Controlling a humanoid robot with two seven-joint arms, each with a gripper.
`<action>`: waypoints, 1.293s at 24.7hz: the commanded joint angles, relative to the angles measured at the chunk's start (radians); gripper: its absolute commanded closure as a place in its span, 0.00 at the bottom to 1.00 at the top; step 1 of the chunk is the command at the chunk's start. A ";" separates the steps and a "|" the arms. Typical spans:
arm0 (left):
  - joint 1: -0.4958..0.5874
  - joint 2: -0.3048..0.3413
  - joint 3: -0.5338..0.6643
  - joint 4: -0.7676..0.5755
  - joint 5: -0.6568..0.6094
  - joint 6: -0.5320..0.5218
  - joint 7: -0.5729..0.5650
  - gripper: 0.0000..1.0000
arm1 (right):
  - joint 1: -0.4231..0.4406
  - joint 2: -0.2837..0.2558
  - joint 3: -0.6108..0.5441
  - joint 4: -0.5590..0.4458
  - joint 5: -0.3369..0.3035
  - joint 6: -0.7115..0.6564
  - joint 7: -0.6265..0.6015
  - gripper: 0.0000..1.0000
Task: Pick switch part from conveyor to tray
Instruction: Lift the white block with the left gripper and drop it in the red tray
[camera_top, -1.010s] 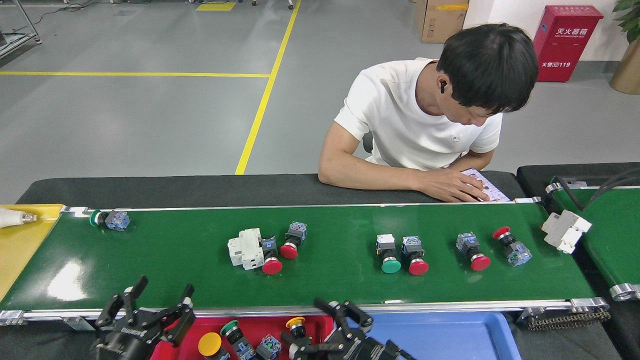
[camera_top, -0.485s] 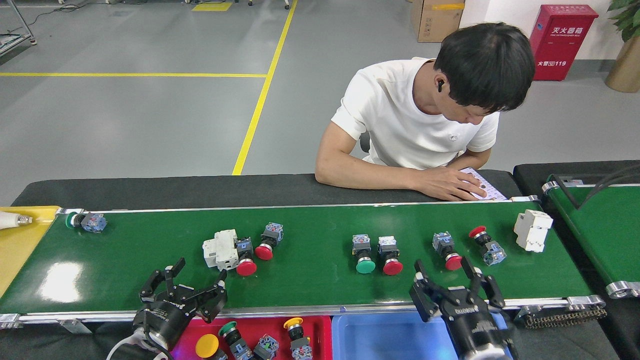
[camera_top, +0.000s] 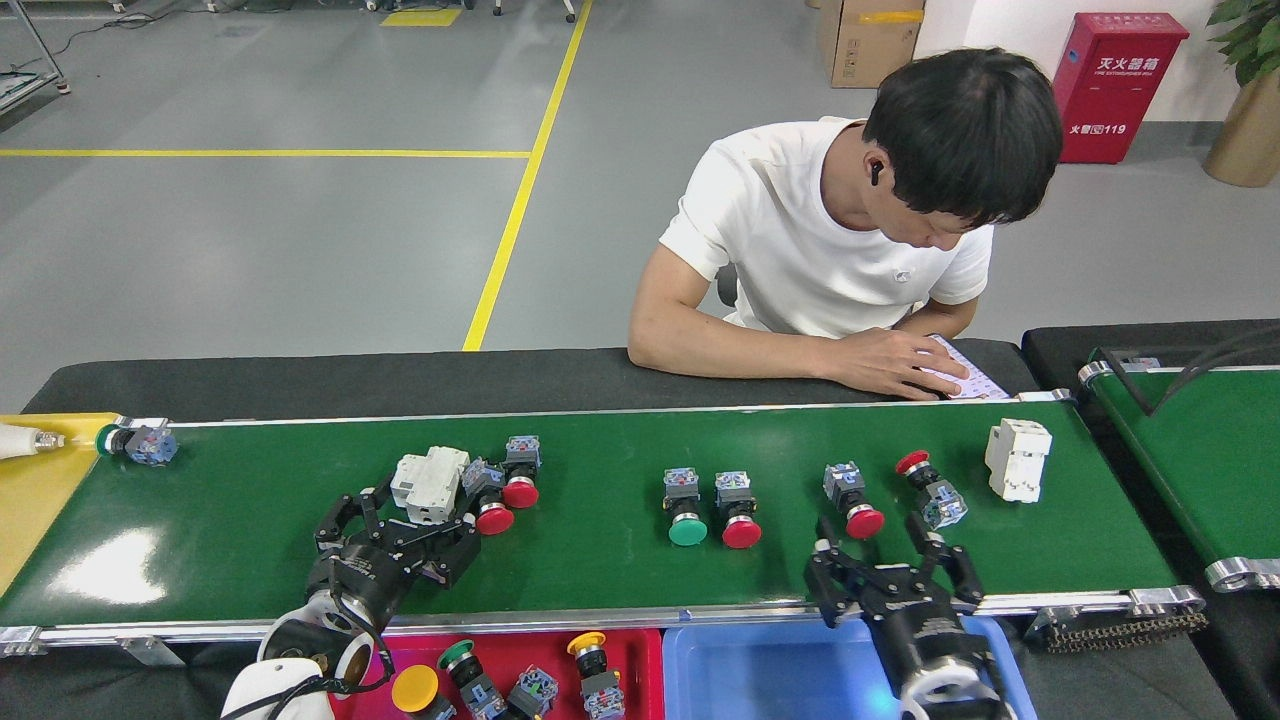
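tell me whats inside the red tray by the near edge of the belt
The shallow bright-red plastic tray holds push-button switch parts: a yellow mushroom-cap one, a green-capped one, a yellow-capped one and a blue contact block. The robot's left arm covers its left end, and the picture's edge cuts off the rest.

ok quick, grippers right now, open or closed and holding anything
Left gripper: open, empty, above the conveyor beside the white breaker.
Right gripper: open, empty, near the red pushbutton switch.

The shallow bright-red plastic tray (camera_top: 640, 650) and the blue plastic bin (camera_top: 770, 665) beside it run off the bottom edge, the yellow-capped push-button switch (camera_top: 418, 690) in the tray is cropped, and the print on the person's white card (camera_top: 965, 372) is too small to read.
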 joint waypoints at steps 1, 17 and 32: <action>-0.031 0.011 -0.002 0.012 0.000 0.021 0.017 0.21 | -0.032 0.015 0.009 0.040 0.018 0.029 0.002 0.03; 0.119 0.105 0.062 -0.171 0.202 -0.041 0.074 0.90 | -0.111 0.036 0.085 0.051 0.014 -0.037 -0.025 0.91; 0.581 0.129 0.151 -0.628 0.326 -0.048 0.072 0.90 | 0.169 0.138 0.316 -0.173 0.015 -0.437 0.001 0.02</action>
